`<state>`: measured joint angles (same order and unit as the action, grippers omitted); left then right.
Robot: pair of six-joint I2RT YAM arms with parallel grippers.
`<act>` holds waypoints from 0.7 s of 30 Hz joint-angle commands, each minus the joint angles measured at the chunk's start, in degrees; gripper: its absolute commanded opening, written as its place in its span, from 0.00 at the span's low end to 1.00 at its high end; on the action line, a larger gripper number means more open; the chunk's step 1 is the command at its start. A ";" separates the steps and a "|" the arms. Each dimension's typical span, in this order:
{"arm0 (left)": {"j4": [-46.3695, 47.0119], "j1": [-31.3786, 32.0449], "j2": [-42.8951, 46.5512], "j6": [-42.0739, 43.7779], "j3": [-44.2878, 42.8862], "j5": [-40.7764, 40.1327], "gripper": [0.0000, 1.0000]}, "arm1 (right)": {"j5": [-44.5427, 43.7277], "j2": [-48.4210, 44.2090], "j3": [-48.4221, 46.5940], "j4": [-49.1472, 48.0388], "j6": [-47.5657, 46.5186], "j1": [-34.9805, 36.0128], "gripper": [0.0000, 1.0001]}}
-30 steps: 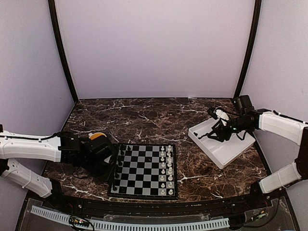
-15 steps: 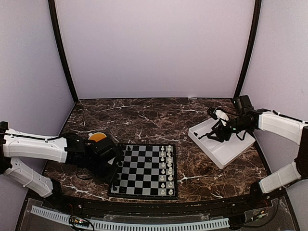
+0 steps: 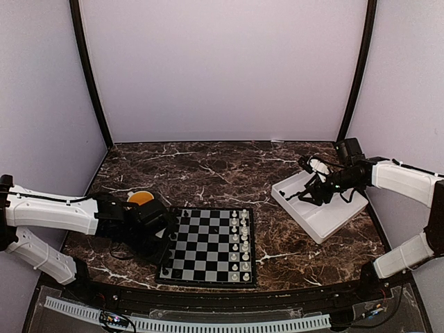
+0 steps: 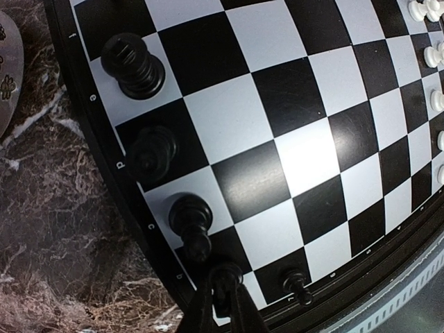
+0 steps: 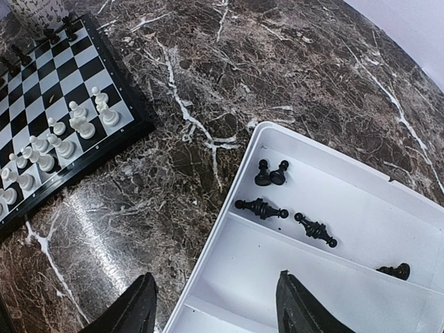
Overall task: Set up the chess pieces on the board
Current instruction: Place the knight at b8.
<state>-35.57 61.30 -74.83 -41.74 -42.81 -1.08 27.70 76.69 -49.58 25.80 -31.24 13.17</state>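
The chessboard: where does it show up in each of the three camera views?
Top external: the board sits in the lower middle.
Left wrist: the board fills most of the frame.
Right wrist: the board, upper left corner.
Shared landmark: the white pieces lined along one side.

Robotics test booth: plain lilac panels close off three sides around the board, with black struts at the corners behind it. A white left arm and right arm flank the board on a marble-patterned surface. A perforated cable strip runs in front of the board.
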 commanded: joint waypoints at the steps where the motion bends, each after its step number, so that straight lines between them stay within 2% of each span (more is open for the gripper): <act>1: -0.37 0.23 0.03 0.38 0.71 -0.37 0.13 | 1.30 0.05 0.11 -0.05 -0.59 -0.25 0.60; 16: -1.11 0.23 0.34 0.37 0.04 -0.53 0.17 | 1.65 -0.15 0.11 0.28 -0.85 -0.23 0.61; 18: -2.41 0.23 0.84 0.41 -0.68 -0.65 0.19 | 2.01 -0.22 -0.02 0.58 -0.81 -0.25 0.61; 21: -6.10 0.30 2.46 0.97 -3.79 -1.39 0.31 | 2.63 -0.44 -1.00 1.73 -0.84 -0.25 0.61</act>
<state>-36.77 61.30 -74.91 -41.39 -43.13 -1.21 28.75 76.69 -49.58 26.55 -31.46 13.17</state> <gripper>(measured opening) 0.244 0.611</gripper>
